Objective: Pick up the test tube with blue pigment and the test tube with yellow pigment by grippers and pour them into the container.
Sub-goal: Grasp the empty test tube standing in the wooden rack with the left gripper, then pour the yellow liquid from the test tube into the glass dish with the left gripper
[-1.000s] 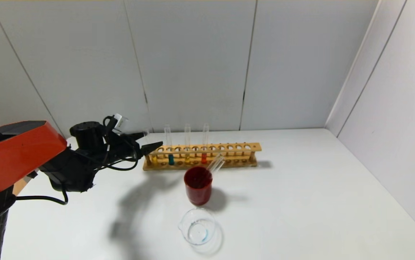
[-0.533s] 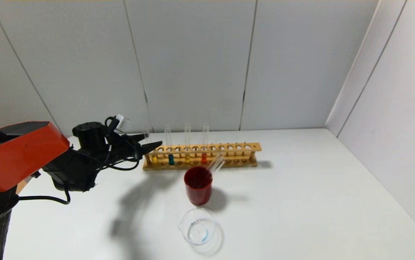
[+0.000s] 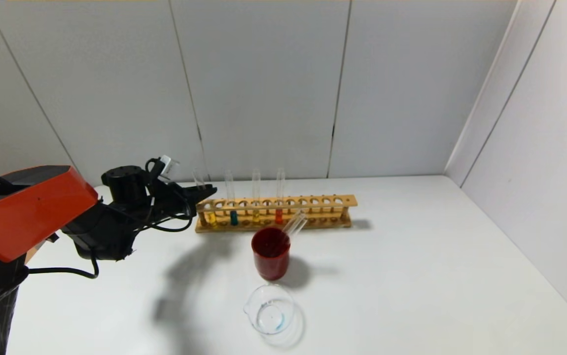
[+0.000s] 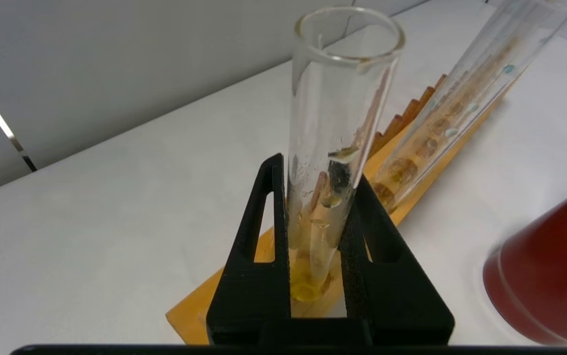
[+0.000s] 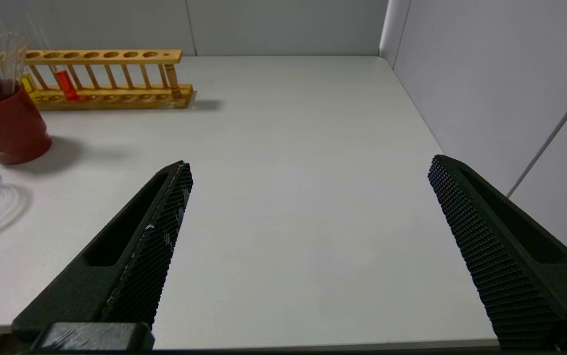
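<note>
left wrist view: left gripper (image 4: 320, 197) fingers clamp yellow-tipped tube (image 4: 330, 148)

A wooden rack (image 3: 276, 213) stands along the far side of the white table (image 3: 411, 276). An orange-red tipped tube (image 3: 279, 197) stands upright in it. Nearer, a red cup (image 3: 270, 253) holds what seems an empty tube (image 3: 294, 225), leaning right.

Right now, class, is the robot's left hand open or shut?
Shut: the left hand presses both sides of a yellow-tipped tube standing in the rack.
</note>
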You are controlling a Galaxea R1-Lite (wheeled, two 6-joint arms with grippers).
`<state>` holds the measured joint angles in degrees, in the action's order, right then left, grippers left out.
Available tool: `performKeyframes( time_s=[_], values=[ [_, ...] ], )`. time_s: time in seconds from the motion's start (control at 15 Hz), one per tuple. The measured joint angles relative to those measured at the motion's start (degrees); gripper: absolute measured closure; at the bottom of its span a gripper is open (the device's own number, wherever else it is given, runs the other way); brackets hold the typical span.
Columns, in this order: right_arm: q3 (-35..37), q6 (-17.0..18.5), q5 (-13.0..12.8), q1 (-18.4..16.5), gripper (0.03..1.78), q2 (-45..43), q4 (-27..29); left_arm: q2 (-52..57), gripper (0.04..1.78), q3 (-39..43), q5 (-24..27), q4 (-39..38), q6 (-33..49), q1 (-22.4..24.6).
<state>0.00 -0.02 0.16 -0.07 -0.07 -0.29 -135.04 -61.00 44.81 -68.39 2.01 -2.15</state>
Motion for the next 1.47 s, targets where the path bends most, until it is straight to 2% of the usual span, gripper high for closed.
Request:
performKeyframes(
  time_s=[0.67,1.07,1.47],
  values=[
    [0.0,0.0,0.0,0.0,0.06,0.0,0.0,4.7,1.49,-0.3,-0.3,1.0,-0.1,-0.2],
    [0.0,0.0,0.0,0.0,0.06,0.0,0.0,18.0,1.49,0.2,-1.5,8.7,-0.1,0.0],
    [0.0,0.0,0.0,0.0,0.06,0.0,0.0,37.2,1.49,3.8,-3.3,21.1,-0.2,0.0]
  ],
)
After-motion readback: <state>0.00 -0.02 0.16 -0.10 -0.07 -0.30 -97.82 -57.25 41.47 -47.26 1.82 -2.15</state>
